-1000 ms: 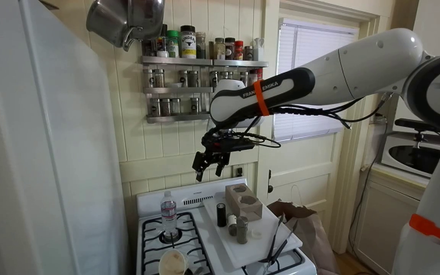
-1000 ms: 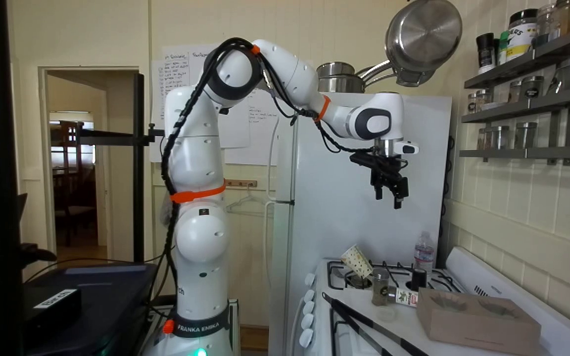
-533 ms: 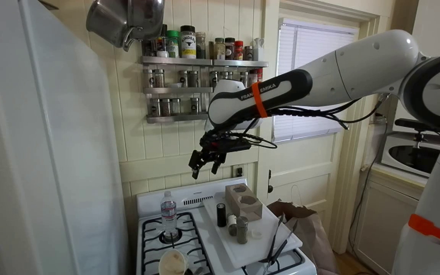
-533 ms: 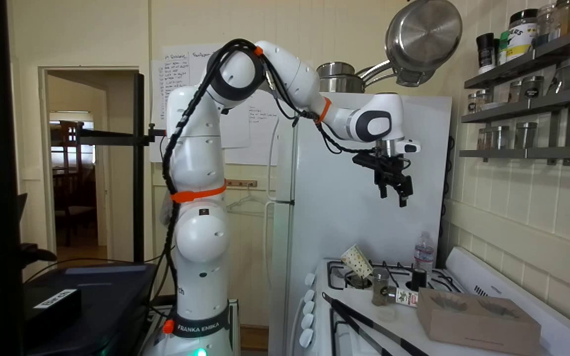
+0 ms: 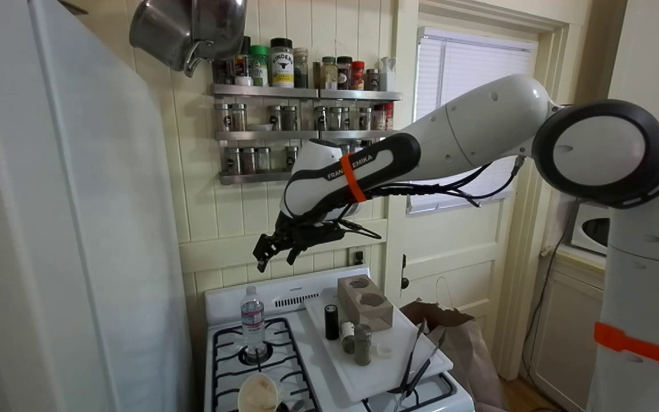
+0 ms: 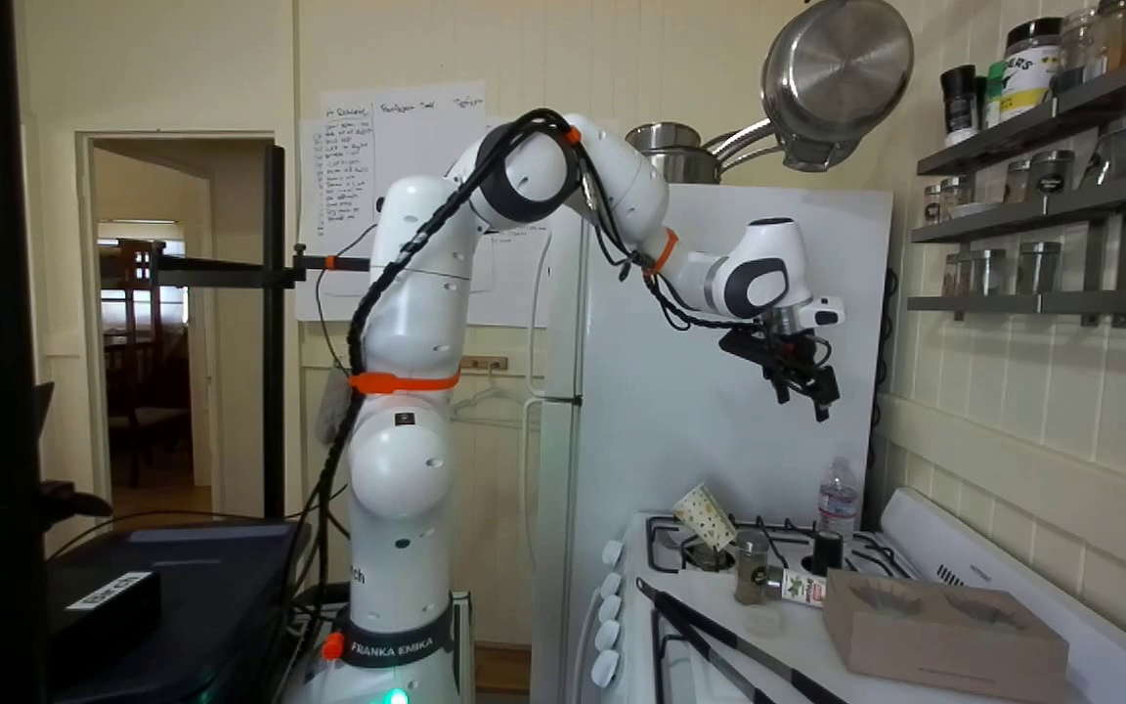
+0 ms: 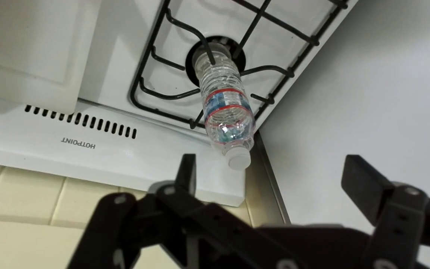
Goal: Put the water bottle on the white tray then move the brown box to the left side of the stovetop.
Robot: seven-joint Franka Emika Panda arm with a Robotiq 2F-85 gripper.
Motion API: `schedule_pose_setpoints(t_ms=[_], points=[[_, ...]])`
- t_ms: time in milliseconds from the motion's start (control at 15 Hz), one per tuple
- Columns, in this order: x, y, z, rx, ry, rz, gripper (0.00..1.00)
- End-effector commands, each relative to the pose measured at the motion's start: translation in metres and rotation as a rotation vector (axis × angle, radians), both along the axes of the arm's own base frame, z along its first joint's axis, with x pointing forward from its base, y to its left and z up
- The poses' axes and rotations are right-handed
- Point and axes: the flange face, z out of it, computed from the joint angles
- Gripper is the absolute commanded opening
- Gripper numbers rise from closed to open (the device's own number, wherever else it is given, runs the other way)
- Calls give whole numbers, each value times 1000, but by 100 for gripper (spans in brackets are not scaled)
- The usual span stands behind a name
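Pretty sure we had both moves left: our gripper (image 7: 269,166) was spread and empty, the water bottle (image 7: 224,101) stood on the stovetop (image 5: 311,343) below it, the brown box (image 6: 944,636) lower too, on the white tray (image 5: 358,380).

Glossy, enamel-looking stovetop (image 5: 311,343), its grates (image 7: 260,15) smooth dull metal, clear ribbed plastic water bottle (image 7: 224,99) glinting there on the stovetop, smooth satiny white tray (image 5: 359,382) on it, matt cardboard-looking brown box (image 6: 930,640), creased paper bag (image 5: 472,357) beside the stovetop, shiny metal pan (image 6: 842,73) higher than it.
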Motion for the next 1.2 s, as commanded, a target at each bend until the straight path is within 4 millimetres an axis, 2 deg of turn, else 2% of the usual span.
schedule_pose_setpoints(t_ms=[0,133,200,333,733,800,867,1133], points=[[1,0,1,0,-1,-1,100],[2,1,4,2,-6,-1,100],[9,2,4,32,-73,-73,100],[22,10,3,55,-144,-92,100],[46,37,-38,-6,-186,-87,100],[48,38,-41,-39,-173,-83,100],[39,31,-35,-8,-172,-71,100],[50,40,-47,-21,-170,-63,100]])
